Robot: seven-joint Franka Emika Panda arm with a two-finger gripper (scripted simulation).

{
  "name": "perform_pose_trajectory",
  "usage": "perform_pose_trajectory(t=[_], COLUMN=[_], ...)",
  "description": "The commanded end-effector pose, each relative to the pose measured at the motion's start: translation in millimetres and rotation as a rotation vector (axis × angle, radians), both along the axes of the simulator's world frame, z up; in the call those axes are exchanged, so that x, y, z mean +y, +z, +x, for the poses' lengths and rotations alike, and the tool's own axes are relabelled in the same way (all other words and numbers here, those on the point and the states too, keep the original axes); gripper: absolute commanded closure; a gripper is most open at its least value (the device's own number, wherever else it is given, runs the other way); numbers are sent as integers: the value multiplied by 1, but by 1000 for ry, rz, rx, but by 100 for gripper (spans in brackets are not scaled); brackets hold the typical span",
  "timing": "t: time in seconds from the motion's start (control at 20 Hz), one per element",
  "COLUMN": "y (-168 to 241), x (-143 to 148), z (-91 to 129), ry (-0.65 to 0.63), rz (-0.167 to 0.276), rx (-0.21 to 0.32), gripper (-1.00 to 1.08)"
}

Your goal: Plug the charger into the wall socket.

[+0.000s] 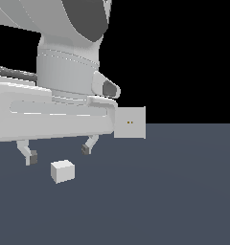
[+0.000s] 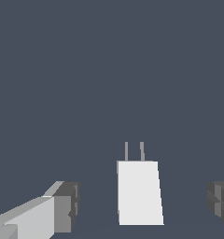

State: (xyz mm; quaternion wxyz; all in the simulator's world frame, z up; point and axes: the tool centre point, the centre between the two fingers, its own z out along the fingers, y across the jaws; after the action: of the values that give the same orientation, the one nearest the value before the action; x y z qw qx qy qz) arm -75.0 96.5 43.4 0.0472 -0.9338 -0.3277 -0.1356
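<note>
**Open gripper hangs above the charger, socket off to the side**

In the exterior view the gripper [image 1: 58, 152] sits in the left half of the frame, below the arm's bulky white body, which fills the upper left. Its two fingers [image 1: 27, 154] point downward with dark pads at their ends and stand wide apart, with nothing between them. The gripper holds nothing.

The charger [image 1: 63, 171], a small off-white block, rests on the dark blue-grey floor [image 1: 174, 201] in the lower left of the frame. It lies just below the level of the fingertips and between them across the frame, not touching either one.

The wall socket [image 1: 130, 122], a flat light-grey square panel, stands upright near the middle of the frame, right of the arm's body and up and to the right of the charger. Two tiny dark-yellow dots mark its centre. The socket and charger are well apart.

In the wrist view the charger [image 2: 139, 192] appears low in the frame, slightly right of centre, with two thin grey prongs [image 2: 134, 151] sticking out of its far end. The dark pad of one finger [image 2: 67, 205] shows at the lower left and the other at the lower right edge, with the charger lying in the gap between them, clear of both. The socket does not show in this view.
</note>
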Motion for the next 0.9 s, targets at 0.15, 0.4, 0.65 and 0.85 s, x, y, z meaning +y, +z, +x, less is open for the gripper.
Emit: perform_pose_trajectory(t=[0.15, 0.4, 0.65, 0.85], y=[-23, -32, -32, -32], x=[0, 0, 0, 0], z=[-1, -1, -1, -1], ry=[2, 3, 3, 3], rz=[-1, 0, 0, 0], rx=[0, 0, 0, 0], gripper=[-92, -92, 108, 108])
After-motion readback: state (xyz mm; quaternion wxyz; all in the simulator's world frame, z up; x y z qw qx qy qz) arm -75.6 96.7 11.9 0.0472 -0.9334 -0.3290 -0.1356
